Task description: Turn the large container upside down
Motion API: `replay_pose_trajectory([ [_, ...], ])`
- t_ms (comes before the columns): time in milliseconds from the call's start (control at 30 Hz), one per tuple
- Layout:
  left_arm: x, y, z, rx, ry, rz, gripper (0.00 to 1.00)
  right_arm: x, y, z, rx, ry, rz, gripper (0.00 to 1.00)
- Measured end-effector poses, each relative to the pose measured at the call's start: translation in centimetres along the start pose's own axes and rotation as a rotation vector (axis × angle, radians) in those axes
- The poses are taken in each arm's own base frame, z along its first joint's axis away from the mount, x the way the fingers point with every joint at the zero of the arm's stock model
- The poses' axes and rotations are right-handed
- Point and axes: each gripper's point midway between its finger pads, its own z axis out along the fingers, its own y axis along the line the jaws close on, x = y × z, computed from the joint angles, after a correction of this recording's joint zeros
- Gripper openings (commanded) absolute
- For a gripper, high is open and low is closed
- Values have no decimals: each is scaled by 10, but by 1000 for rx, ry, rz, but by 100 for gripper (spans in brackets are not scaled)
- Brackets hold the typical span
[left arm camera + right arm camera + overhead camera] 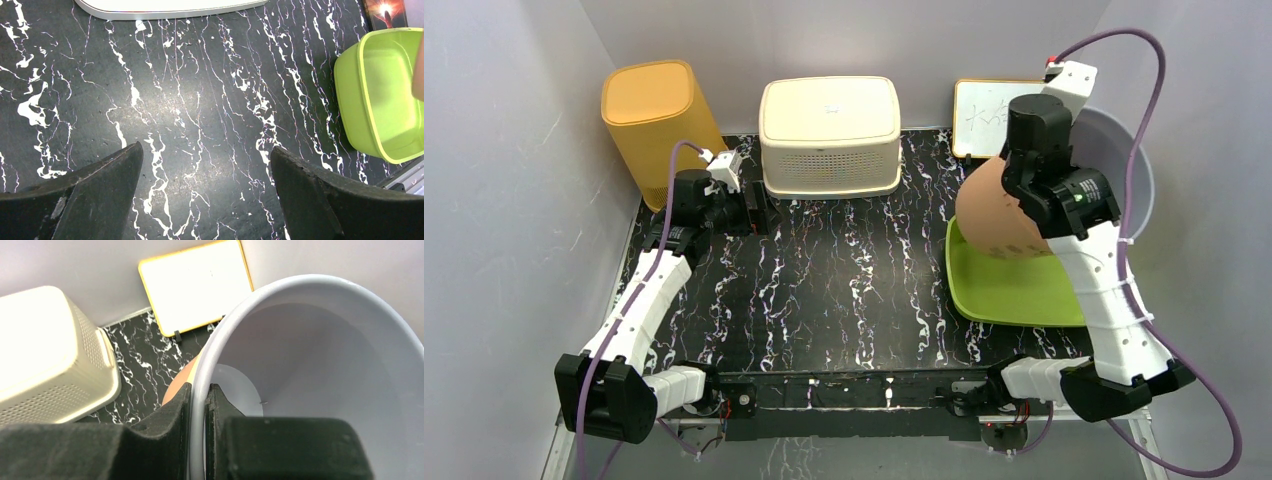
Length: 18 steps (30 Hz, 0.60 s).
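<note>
The large container [999, 215] is brown outside and pale grey inside [325, 365]. It hangs tipped on its side above the lime-green tub [1014, 290] at the right, with its mouth turned toward the right wall. My right gripper [200, 390] is shut on the container's grey rim [227, 320], one finger inside and one outside. In the top view the right gripper [1016, 165] sits at the container's upper edge. My left gripper [207, 150] stands open over bare black marbled tabletop, nothing between its fingers; in the top view the left gripper [759, 212] is at the back left.
An orange bin [654, 110] stands at the back left and a cream perforated basket [829, 135] at the back middle. A yellow-framed whiteboard [984, 110] leans on the back wall. The green tub [380, 100] shows at the right of the left wrist view.
</note>
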Motion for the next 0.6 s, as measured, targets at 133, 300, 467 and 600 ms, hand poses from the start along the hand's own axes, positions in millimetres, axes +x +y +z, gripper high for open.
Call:
replay_pose_trajectory([
  [133,0,0,0,0,0,-1,98,-21,-5,-9,-10,-33,-12,0],
  [300,0,0,0,1,-1,-1,98,6,4,3,-6,88,-151,0],
  [467,5,2,1,-2,8,-4,98,55,13,21,9,259,-305,0],
  [600,11,4,2,-5,19,-8,98,73,13,22,5,312,-351,0],
])
